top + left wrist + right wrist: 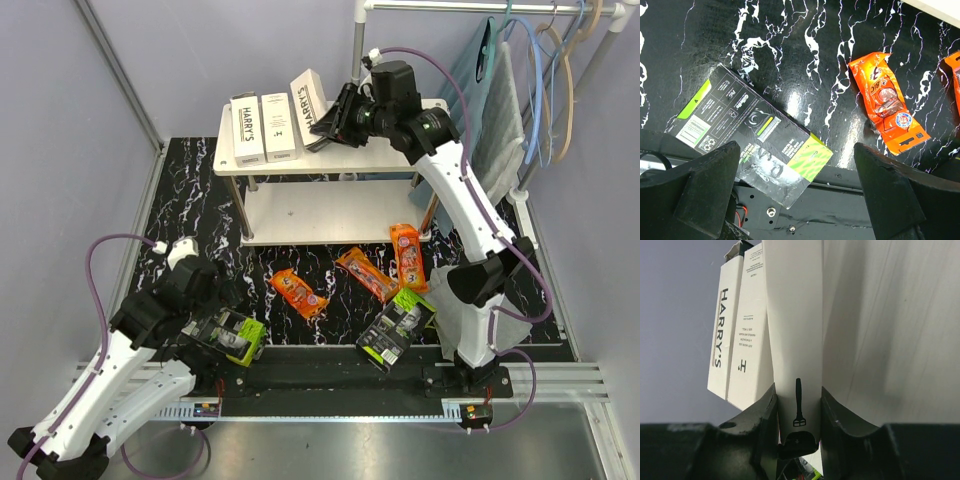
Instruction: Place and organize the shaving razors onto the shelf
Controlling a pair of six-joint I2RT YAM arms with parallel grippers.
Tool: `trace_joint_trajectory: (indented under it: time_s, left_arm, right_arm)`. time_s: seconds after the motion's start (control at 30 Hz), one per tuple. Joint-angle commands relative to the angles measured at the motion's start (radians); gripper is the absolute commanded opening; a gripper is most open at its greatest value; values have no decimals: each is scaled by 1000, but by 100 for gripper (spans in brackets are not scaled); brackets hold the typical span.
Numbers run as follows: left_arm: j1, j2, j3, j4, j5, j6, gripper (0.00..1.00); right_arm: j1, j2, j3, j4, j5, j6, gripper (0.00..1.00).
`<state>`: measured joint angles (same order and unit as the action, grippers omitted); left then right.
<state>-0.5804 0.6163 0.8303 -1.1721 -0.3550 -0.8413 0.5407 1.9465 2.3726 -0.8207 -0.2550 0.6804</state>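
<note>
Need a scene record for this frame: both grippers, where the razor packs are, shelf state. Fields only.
left gripper: open, above a black-and-lime blister pack lying on the black marbled mat
right gripper: shut on third HARRY'S box, at the shelf top board
on shelf: two HARRY'S boxes, side by side, top board
on mat: three orange packs; second blister pack

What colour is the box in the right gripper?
The box is white with a small black razor icon; the right wrist view shows it best.

The left arm (120, 378) and right arm (466, 198) have white links, black joints and looping purple cables (90, 262).
</note>
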Motion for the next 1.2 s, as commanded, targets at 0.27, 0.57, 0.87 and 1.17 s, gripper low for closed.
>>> trace_joint_trajectory:
  time_s: [0.27, 0.57, 0.87, 1.17]
  left_arm:
    - [2, -6, 3, 32, 4, 15, 99]
    - [1, -6, 3, 32, 2, 15, 99]
    - [2, -7, 1, 32, 2, 13, 99]
    - [2, -3, 1, 34, 2, 15, 99]
  right_arm:
    - [-15, 49, 74, 9, -119, 36, 50]
    - [-15, 6, 27, -11, -104, 22, 77]
    - [-15, -64, 10, -126, 98, -41, 95]
    - [-15, -5, 45, -138, 152, -53, 89]
